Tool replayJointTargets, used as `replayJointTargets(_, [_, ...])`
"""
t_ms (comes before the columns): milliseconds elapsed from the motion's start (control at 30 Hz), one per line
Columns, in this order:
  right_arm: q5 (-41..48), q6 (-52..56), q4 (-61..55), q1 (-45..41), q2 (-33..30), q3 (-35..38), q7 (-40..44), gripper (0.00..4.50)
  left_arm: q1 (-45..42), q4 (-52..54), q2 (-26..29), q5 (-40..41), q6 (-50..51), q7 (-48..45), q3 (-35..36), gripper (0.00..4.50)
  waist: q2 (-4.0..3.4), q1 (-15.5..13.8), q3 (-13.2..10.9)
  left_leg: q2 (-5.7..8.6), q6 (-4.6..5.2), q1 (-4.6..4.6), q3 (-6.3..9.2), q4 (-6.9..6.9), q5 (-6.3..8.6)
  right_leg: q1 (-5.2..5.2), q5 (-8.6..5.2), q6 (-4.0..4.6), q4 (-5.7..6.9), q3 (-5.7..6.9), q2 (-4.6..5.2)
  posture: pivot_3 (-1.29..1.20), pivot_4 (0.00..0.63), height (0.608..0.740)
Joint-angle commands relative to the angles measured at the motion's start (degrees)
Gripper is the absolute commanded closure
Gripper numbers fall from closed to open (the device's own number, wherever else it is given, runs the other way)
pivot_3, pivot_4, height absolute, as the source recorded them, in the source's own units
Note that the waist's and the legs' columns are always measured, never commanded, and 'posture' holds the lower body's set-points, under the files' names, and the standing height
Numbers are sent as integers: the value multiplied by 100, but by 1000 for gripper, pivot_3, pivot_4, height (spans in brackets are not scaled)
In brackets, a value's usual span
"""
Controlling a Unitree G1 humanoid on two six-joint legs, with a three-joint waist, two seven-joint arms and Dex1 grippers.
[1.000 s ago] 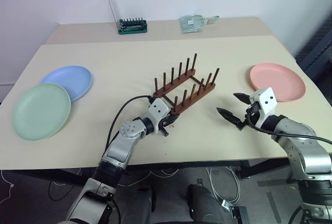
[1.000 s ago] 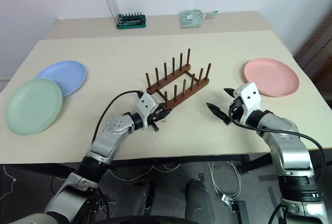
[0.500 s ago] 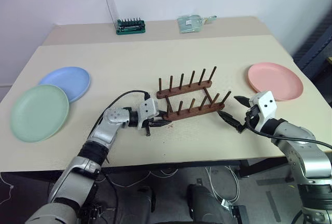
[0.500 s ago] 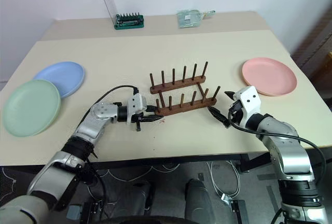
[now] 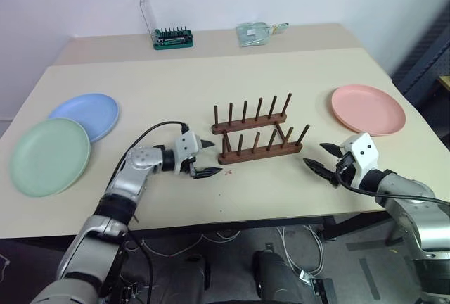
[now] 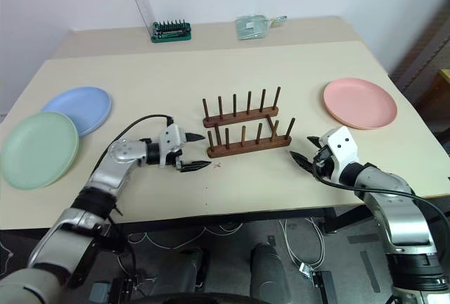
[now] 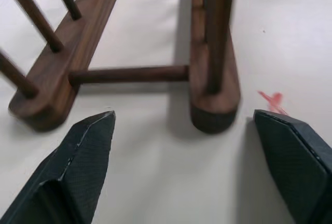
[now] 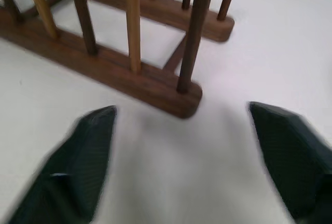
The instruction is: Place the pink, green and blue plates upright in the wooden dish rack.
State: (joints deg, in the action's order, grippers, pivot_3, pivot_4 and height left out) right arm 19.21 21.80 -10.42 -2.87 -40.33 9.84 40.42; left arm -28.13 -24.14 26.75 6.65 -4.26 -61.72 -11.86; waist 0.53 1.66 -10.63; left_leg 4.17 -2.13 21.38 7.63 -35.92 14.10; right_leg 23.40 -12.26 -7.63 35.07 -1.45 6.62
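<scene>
With the rack (image 5: 257, 136) squared between both open, empty pincers, left pincer (image 5: 204, 159) and right pincer (image 5: 320, 160), each should back off clear before reaching outward for the plates: green plate (image 5: 48, 155), blue plate (image 5: 84, 115), pink plate (image 5: 368, 109) on the worktop (image 5: 176, 72).

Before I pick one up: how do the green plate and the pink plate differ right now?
The green plate lies at the table's left edge; the pink plate lies at the right edge. The green plate overlaps the blue plate beside it; the pink plate lies alone. The left gripper is the green plate's nearer one, the right gripper the pink's. Both lie flat, outside the wooden dish rack.
</scene>
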Motion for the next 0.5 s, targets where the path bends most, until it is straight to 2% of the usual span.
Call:
replayJointTargets(33, [-77,0,-115,-32,-96,-147,189,2807,724,833,323,143,825,-217,-48,1854,-2,40,1,-2,1,-1,2,1,1,0,-5,2,1,1,0,0,150,740])
replayJointTargets(133, [-294,12,-126,-90,-96,-436,210,4302,1048,1616,310,233,1388,-127,-210,3353,-5,36,3,-2,2,0,5,-2,1,-3,-6,2,3,1,-1,0,150,740])
replayJointTargets(167, [-324,18,-123,-101,-94,-466,204,4500,1090,1743,309,226,1496,-100,-230,3895,-6,25,4,-2,2,2,5,-4,1,-4,-7,1,1,1,1,0,150,740])
replayJointTargets(200, [-365,47,-112,-127,-94,-504,179,4500,1096,1834,274,193,1647,-28,-258,4373,-8,11,5,0,1,3,5,-5,1,-4,-9,-1,1,1,4,0,150,740])
replayJointTargets(333, [-713,84,103,-386,-12,-874,47,4500,1057,1994,-125,170,1924,291,-428,4373,-11,-102,7,4,1,5,3,-10,1,-7,-10,-3,-4,1,7,0,150,740])
replayJointTargets(500, [-1210,60,663,-957,328,-1255,-358,4500,755,1495,-652,-269,1708,1083,-411,4373,-10,-232,9,18,0,7,7,-20,1,-19,-14,-8,-10,1,17,0,150,740])
